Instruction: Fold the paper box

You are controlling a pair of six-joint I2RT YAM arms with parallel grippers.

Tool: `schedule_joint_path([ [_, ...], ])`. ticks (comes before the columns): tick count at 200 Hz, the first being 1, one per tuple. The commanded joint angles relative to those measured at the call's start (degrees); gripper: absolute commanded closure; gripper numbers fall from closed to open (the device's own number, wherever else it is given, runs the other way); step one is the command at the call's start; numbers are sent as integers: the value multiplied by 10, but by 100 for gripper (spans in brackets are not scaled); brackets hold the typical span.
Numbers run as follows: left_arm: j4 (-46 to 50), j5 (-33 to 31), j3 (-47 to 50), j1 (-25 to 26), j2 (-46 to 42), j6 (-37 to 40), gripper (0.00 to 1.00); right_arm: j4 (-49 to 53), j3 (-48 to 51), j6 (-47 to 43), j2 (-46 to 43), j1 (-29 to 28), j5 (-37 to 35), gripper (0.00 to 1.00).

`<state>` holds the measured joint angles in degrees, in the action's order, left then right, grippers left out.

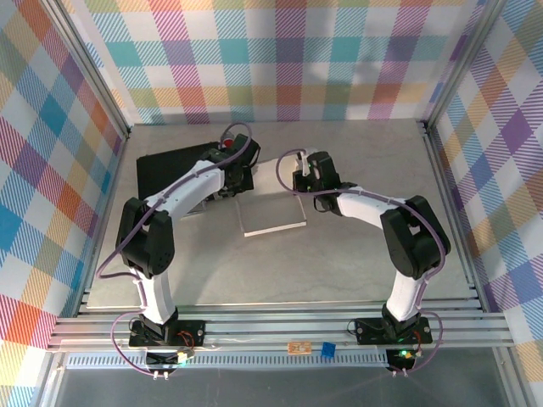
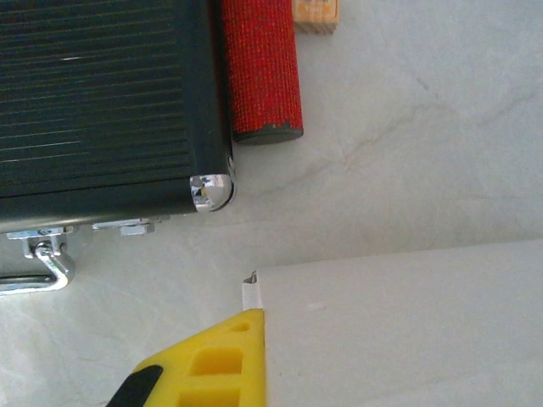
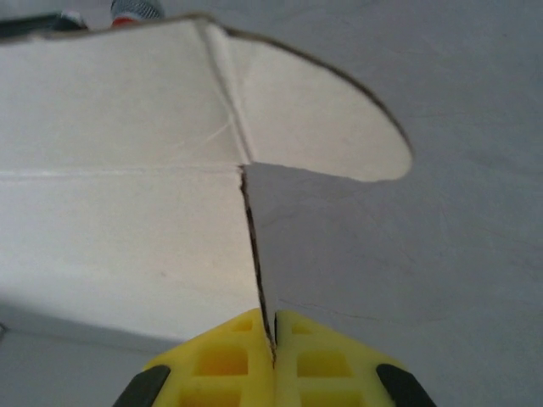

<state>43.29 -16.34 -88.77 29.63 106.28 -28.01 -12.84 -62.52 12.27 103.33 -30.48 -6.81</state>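
Observation:
The white paper box (image 1: 273,199) lies in the middle of the table, its far part raised between both grippers. My left gripper (image 1: 236,181) holds its left edge. In the left wrist view one yellow finger (image 2: 222,360) presses against a white panel (image 2: 399,331), which hides the other finger. My right gripper (image 1: 302,181) holds the right edge. In the right wrist view both yellow fingertips (image 3: 273,339) are shut on the thin cardboard edge of the paper box (image 3: 127,237), which stands upright there. A rounded flap (image 3: 314,119) sticks out to the right beyond a crease.
A black ribbed case (image 1: 170,174) lies just left of the box, its corner and metal latch (image 2: 42,264) close to my left finger. A red cylinder (image 2: 263,68) lies along the case's right side, with a small wooden block (image 2: 316,12) beyond it. Plaid walls and metal rails (image 1: 441,170) bound the table.

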Motion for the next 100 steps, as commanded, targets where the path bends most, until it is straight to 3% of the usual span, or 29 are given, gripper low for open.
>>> schedule_joint_path([
  [1,-87,-47,58,21,-50,-36,100,-66,33,87,-21,-17,-17,100],
  [46,-226,-93,194,54,-133,-47,100,-100,74,133,-44,-22,-38,100],
  [100,-349,-145,311,102,-172,-35,100,-107,115,122,-61,-26,-33,100],
])
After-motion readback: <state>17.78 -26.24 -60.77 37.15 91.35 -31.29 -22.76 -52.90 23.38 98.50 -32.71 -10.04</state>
